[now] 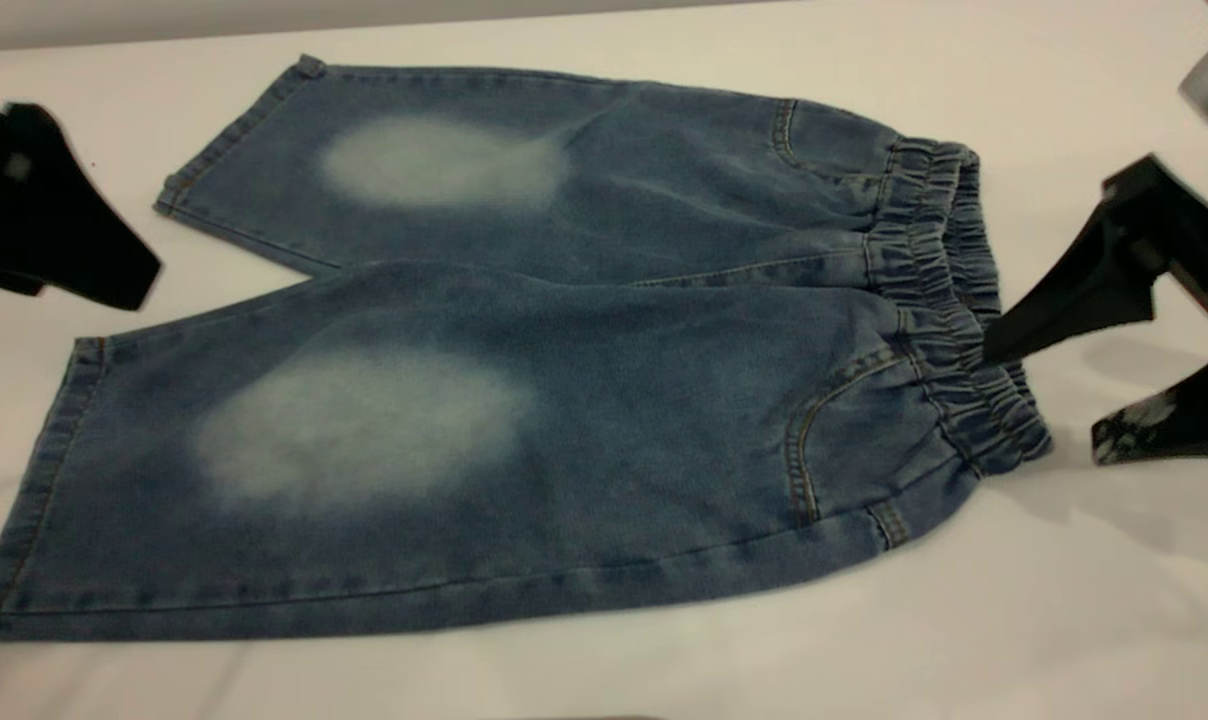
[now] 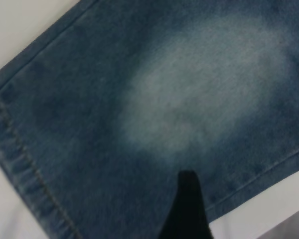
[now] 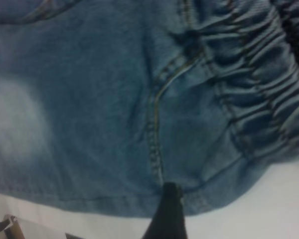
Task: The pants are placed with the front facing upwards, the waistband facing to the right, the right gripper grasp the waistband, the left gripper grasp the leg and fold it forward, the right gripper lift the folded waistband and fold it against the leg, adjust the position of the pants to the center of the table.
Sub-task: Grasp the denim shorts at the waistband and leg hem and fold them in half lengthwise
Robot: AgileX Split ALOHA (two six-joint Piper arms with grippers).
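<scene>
The pants (image 1: 524, 400) lie flat, front up, on the table (image 1: 1064, 620), waistband (image 1: 949, 300) to the right. The right gripper (image 1: 1039, 395) straddles the waistband with jaws spread, gripping nothing. The left gripper (image 1: 64, 235) hovers beside the leg hems; its jaw state cannot be told. Close fully over both waistband layers before lifting.
</scene>
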